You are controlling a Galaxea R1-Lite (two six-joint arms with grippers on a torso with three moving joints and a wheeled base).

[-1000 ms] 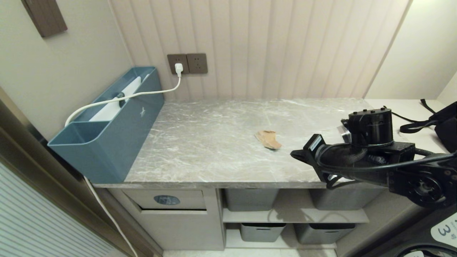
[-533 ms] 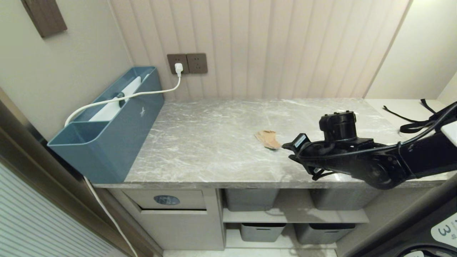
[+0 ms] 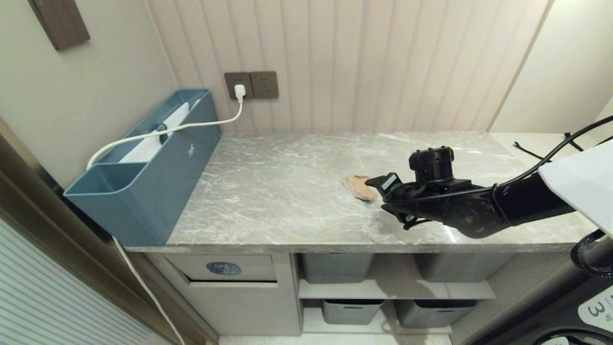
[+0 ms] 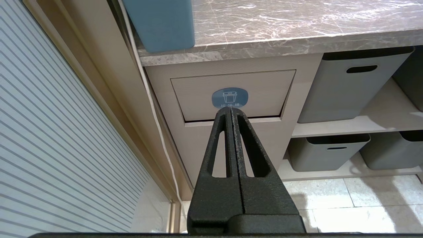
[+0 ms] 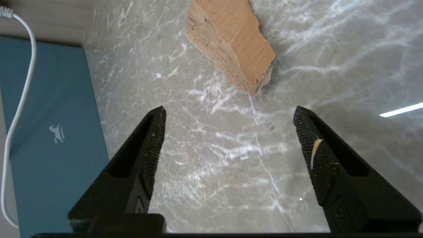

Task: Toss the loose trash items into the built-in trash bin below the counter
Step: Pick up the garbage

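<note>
Looking at the tabletop [image 3: 287,201], only one piece of trash shows: a torn brown cardboard scrap [image 3: 359,186] lying flat near the middle, a bit to the right. No bottle or small card can be seen, so they may be in the bin already, but that is a guess. The trash bin [image 3: 225,269] sits below the tabletop on the left, and its flap with the blue sticker [image 4: 229,98] looks closed. So the scrap must be picked up and dropped in there.

The right gripper [image 5: 228,129] has its two fingers wide apart. It holds nothing and hangs just beside the scrap, not touching it. The left gripper [image 4: 231,114] has its fingers pressed together, empty, pointing at the bin flap.
</note>
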